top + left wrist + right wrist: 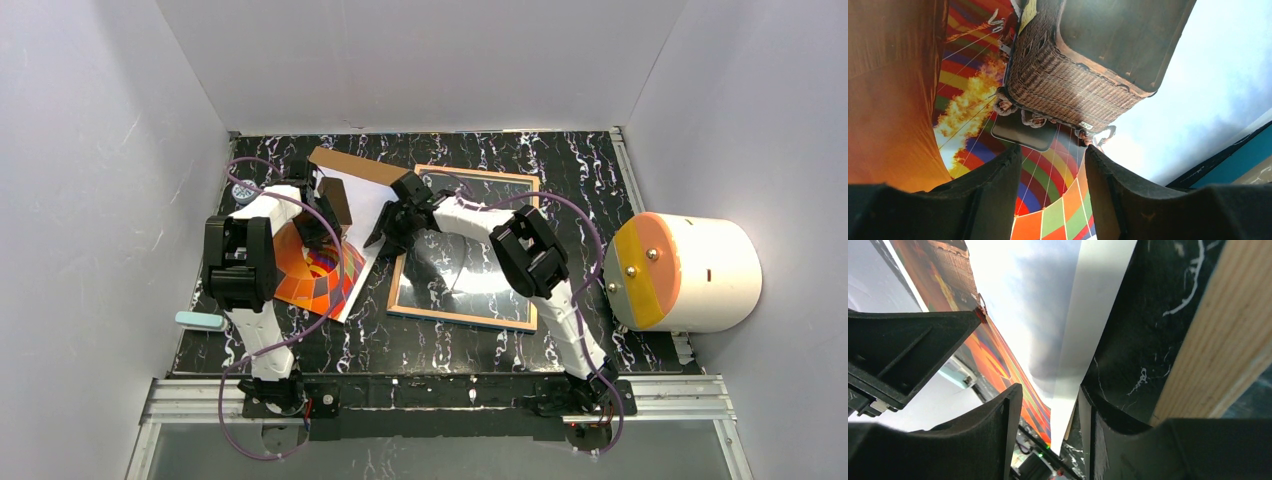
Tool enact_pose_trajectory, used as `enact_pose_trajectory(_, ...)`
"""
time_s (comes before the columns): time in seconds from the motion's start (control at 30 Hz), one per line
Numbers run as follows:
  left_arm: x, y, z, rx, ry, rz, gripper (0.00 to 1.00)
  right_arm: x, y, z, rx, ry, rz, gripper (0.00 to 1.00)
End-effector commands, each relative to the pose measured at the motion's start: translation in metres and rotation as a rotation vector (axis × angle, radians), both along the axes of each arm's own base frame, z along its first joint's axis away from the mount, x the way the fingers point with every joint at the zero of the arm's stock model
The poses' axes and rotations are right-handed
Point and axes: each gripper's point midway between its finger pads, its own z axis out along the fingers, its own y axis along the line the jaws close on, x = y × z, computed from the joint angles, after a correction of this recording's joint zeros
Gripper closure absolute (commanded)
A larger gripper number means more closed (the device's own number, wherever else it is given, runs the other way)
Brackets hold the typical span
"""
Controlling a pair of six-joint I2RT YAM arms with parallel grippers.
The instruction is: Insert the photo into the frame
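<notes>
The photo (325, 275), a hot-air balloon print, lies flat at the left middle of the table on the brown backing board (350, 166). The frame (465, 315) lies to its right, wood-coloured edge up, glass showing. My left gripper (322, 232) is part open, just above the photo near the printed basket (1063, 85); the balloon print shows between the fingers (1053, 152). My right gripper (388, 228) is open at the photo's right edge. In the right wrist view (1050, 390), the photo's white margin (1088, 315) runs between the fingers, with the frame's wooden edge (1208, 340) beside it.
The dark brown shape by the left gripper is the basket printed on the photo. A white cylinder with an orange and yellow face (690, 272) lies at the right edge. A small light-blue object (200, 320) lies at the near left. White walls enclose the table.
</notes>
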Motion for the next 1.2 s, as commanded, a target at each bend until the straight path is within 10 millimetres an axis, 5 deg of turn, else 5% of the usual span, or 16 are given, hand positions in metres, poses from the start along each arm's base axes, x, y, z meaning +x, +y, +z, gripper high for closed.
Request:
enact_pose_trajectory(0.0, -0.028, -0.002, -0.025, -0.010, 0.112, 0.007, 0.53, -0.019, 0.028, 0.049, 0.189, 0.019, 0.033, 0.47)
enact_pose_trajectory(0.47, -0.031, -0.001, -0.028, 0.000, 0.125, 0.015, 0.54, -0.009, 0.029, 0.077, 0.306, -0.090, -0.026, 0.33)
enact_pose_trajectory(0.83, -0.027, -0.001, -0.022, -0.001, 0.107, 0.015, 0.54, 0.002, 0.032, 0.051, 0.269, -0.094, -0.029, 0.62)
enact_pose_trajectory(1.17, -0.014, -0.004, 0.009, -0.020, 0.039, 0.008, 0.53, 0.024, 0.042, 0.048, 0.333, -0.181, -0.007, 0.81)
